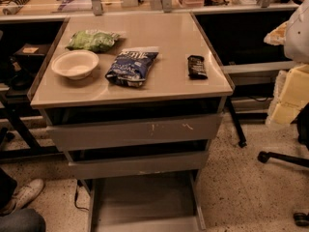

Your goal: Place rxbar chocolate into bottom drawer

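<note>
The rxbar chocolate [196,66], a small dark bar, lies flat on the right side of the cabinet top [169,30]. The bottom drawer [145,199] is pulled out below, with its bare grey floor showing between thin side rails. The gripper is partly in view. A white rounded shape [299,30] at the right edge may be part of the arm, well to the right of the bar.
A blue-and-white chip bag [132,66], a green snack bag [92,40] and a white bowl [75,64] sit on the top. Two upper drawers [135,132] are slightly out. A chair base [285,158] stands right, the gripper's yellow fingers [289,95] above it, and a person's shoe [21,195] left.
</note>
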`<state>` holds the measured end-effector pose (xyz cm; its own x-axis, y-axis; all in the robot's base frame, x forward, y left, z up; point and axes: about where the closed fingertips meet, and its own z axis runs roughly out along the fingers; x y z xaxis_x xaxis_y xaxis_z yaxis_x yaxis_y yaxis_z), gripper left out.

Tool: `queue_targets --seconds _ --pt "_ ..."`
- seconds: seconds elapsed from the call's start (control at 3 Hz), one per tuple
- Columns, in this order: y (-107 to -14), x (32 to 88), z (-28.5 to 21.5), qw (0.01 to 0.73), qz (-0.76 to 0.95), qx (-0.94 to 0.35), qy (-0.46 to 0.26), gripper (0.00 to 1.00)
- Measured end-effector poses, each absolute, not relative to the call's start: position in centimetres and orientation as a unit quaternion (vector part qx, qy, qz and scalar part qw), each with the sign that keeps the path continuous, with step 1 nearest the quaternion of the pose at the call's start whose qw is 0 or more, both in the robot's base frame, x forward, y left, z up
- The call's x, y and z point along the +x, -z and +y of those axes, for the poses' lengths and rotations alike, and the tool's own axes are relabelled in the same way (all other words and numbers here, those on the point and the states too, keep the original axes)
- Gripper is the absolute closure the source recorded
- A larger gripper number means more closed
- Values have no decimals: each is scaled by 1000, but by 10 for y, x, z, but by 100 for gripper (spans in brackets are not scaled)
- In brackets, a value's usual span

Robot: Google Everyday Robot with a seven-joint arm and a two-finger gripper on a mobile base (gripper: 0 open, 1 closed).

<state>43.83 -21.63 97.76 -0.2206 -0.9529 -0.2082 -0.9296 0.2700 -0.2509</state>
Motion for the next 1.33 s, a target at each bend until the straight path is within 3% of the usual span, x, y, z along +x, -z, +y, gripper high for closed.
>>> queue_targets --seconds 0.33,0.67,1.0,1.33 --pt "-978 438 -216 161 780 -603 36 0" --pt "-969 459 -208 149 797 -584 41 0" --pt "-941 515 -170 115 810 -574 36 0" --pt "-941 516 -169 118 809 -574 37 0"
